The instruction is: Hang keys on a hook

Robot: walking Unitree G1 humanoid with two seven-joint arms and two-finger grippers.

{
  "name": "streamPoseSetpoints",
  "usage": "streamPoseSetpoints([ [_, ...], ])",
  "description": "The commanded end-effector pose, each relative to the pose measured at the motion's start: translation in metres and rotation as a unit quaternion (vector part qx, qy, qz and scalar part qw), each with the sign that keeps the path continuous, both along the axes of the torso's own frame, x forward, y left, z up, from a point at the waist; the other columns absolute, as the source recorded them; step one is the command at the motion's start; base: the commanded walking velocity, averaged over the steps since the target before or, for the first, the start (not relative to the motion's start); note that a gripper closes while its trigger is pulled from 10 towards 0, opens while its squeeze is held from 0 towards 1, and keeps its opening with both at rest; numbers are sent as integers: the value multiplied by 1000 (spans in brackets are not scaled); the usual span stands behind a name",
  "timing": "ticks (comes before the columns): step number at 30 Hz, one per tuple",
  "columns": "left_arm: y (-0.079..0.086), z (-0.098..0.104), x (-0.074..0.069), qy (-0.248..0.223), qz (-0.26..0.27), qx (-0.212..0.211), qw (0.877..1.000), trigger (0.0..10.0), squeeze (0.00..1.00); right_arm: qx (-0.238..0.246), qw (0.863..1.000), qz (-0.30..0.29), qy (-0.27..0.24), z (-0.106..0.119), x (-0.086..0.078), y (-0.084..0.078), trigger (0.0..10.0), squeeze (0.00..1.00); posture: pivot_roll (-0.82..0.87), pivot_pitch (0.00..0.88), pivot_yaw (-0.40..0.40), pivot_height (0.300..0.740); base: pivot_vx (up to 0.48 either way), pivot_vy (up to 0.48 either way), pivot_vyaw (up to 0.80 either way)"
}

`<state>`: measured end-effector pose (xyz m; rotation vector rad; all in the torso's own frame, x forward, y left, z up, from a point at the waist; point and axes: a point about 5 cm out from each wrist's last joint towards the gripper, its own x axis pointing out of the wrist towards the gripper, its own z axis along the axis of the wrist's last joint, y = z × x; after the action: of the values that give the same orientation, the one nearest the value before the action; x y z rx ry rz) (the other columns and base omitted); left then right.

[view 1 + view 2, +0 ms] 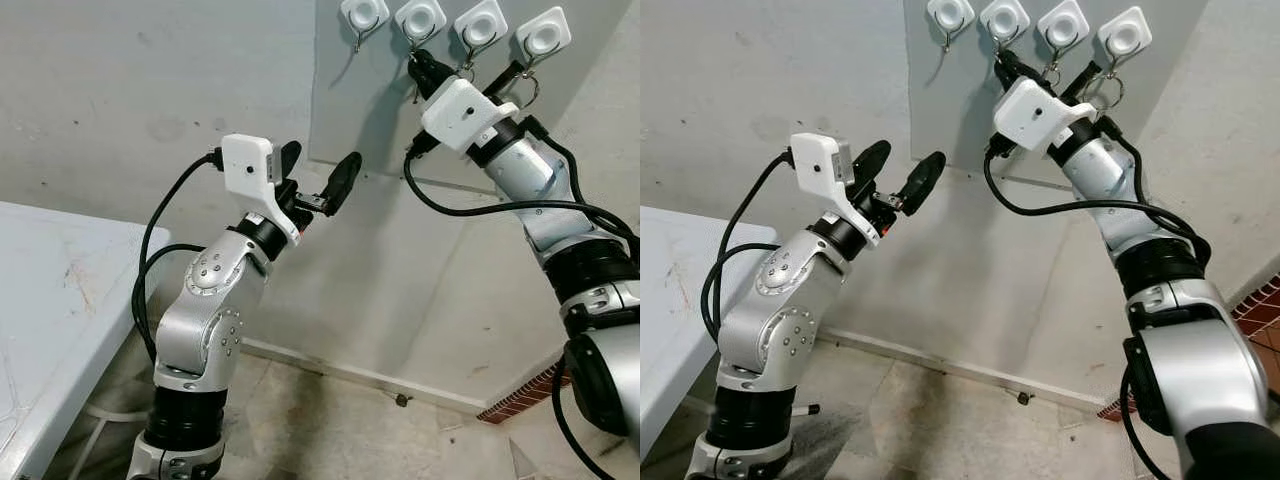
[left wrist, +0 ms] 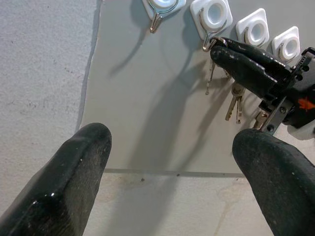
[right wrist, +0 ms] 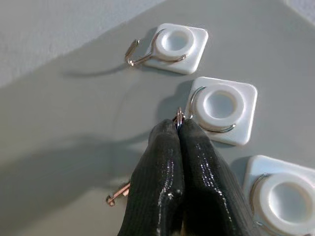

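Four white square hooks are stuck in a row on a grey wall panel (image 1: 350, 110). My right gripper (image 1: 420, 63) is raised to the second hook (image 1: 420, 18) and is shut on a small key ring (image 3: 178, 117). The ring sits right against that hook's wire (image 3: 191, 103); I cannot tell whether it is over the wire. A thin key (image 2: 209, 78) dangles below the pinched fingers (image 3: 172, 162). My left gripper (image 1: 318, 170) is open with nothing in it, held lower and to the left of the panel. The first hook (image 1: 364, 14) is bare.
Other keys (image 2: 235, 101) hang under the third hook (image 1: 481, 26), and a ring (image 1: 530, 90) hangs by the fourth hook (image 1: 543, 35). A white table (image 1: 60, 290) stands at the left. Red bricks (image 1: 520, 397) edge the concrete floor at the lower right.
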<state>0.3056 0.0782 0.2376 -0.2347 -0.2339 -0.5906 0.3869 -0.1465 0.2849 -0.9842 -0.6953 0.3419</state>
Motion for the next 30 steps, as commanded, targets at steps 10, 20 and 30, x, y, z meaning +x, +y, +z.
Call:
streamPoseSetpoints([
  [10,-2,7,-2,-8,0,-9,1000,10000,0,-115,993,-30,6,-28,4,2,10000,0,35,72,-37,740,0,0,0],
  [20,-2,6,-3,-7,3,-11,1000,10000,0,95,993,-18,73,-31,6,-4,10000,1000,38,60,-41,740,0,0,0],
  [30,-1,3,-3,-3,10,-9,1000,10000,0,249,963,9,105,-38,3,-6,10000,1000,40,61,-41,740,0,0,0],
])
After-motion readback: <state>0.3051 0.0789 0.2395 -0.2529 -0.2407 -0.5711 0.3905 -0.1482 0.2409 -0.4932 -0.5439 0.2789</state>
